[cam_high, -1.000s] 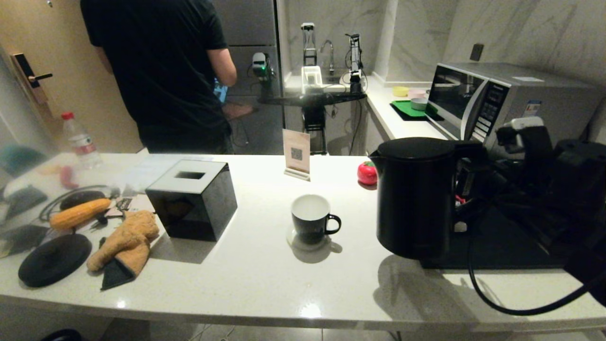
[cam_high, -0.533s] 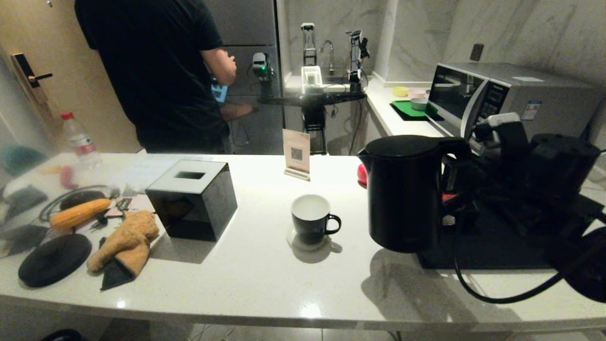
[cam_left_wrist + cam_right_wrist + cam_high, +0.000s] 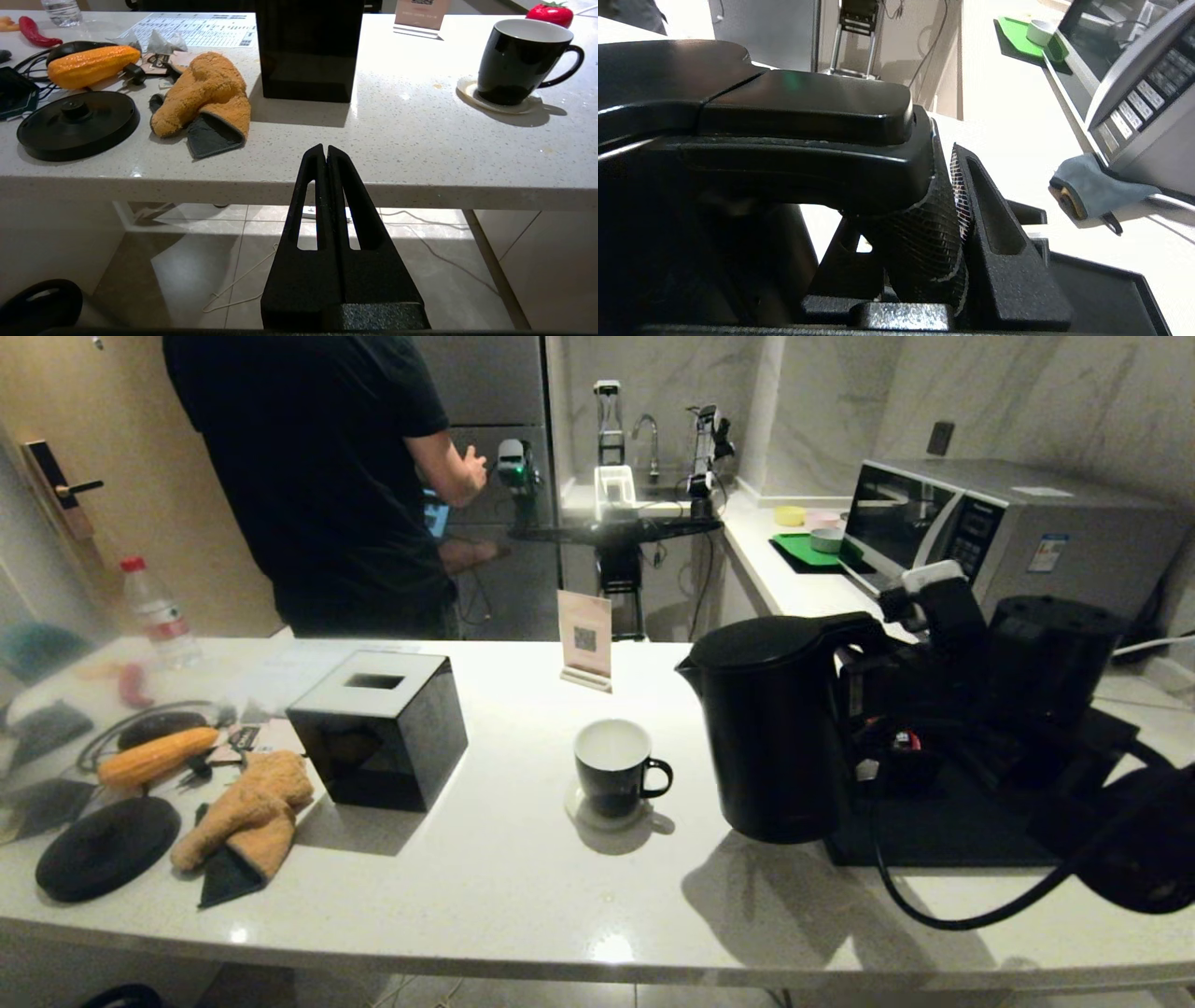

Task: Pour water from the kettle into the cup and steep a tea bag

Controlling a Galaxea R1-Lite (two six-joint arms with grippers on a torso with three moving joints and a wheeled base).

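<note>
Right claw (image 3: 924, 233): clamped on the kettle (image 3: 770, 728) handle, kettle tipped slightly toward the cup (image 3: 614, 768).
Cup: on the surface (image 3: 523, 887), left of kettle, white inside looks empty.
Left claw (image 3: 325, 154): shut, parked in front of the surface edge.

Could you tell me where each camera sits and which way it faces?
Head view: high, looking down at the counter; right arm holds the kettle beside the cup.
Left wrist view: in front of counter edge, facing across; shut left gripper in front.
Right wrist view: behind the right gripper, clamped on the kettle handle.
Head and left wrist views share the cup.
</note>
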